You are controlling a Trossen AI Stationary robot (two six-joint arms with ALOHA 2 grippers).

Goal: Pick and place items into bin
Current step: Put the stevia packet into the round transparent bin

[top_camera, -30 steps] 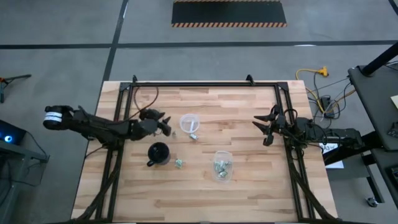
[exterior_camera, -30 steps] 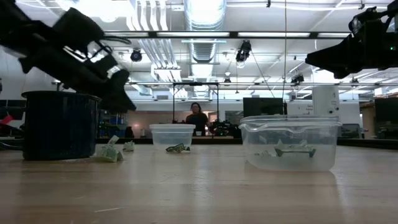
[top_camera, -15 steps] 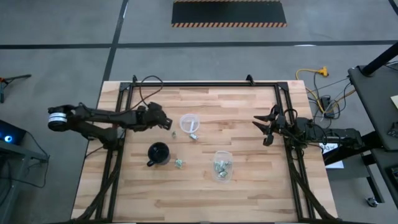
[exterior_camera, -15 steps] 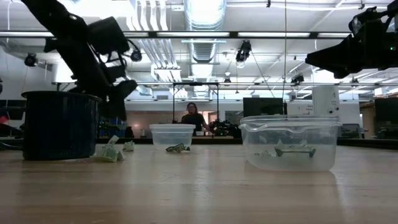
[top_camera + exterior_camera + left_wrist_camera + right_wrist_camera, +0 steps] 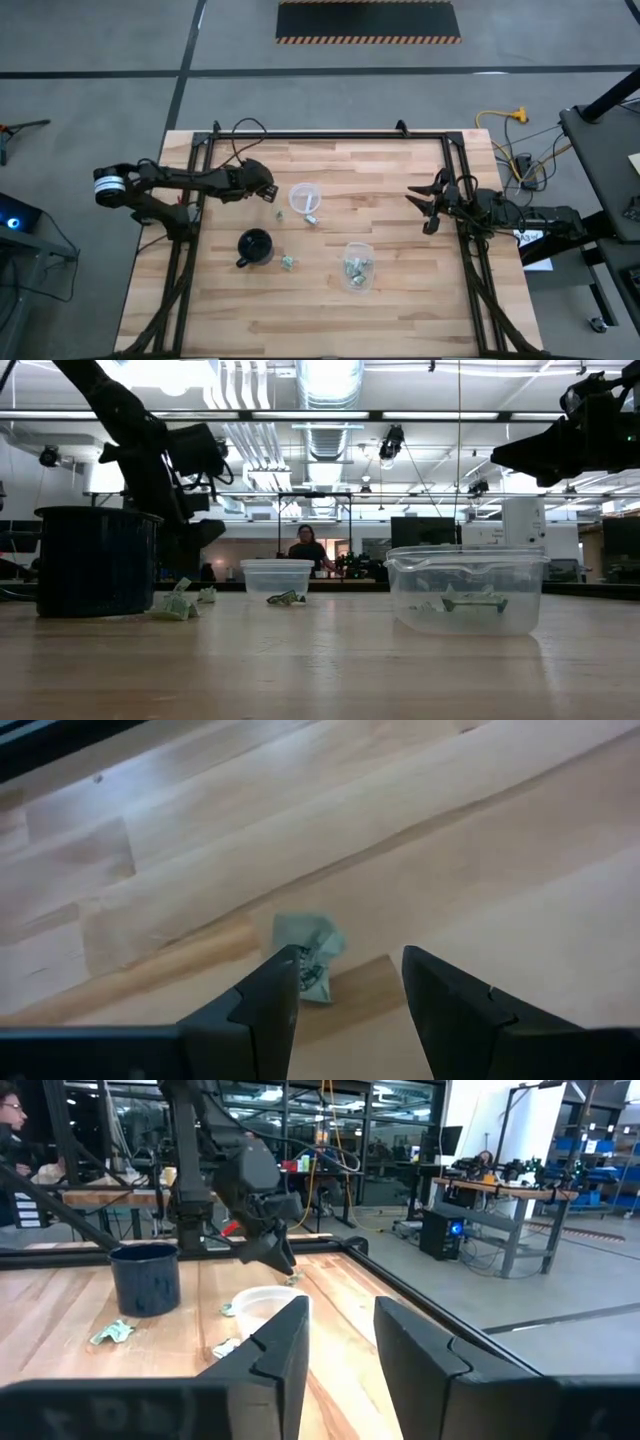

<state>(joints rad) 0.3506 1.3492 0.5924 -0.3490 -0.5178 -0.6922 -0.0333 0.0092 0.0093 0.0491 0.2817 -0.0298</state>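
**A:** Left gripper (image 5: 342, 982) stands with its fingers parted and nothing between them, poised over a crumpled pale green item (image 5: 308, 956) on the wooden table (image 5: 400, 300). Which way does that item lie from it?

**B:** Just ahead of the fingertips and a little toward one finger, not centred in the gap. It sits beside the round clear tub (image 5: 306, 198), on the side facing the left arm. Its long axis I can't judge; it is a wad.

**A:** Other items?

**B:** One by the black mug (image 5: 255, 245), several already in the square clear bin (image 5: 358, 266).

**A:** And the right gripper (image 5: 428, 208)?

**B:** Parted, empty, waiting at the table's right edge, well apart. The left is clearly nearer.
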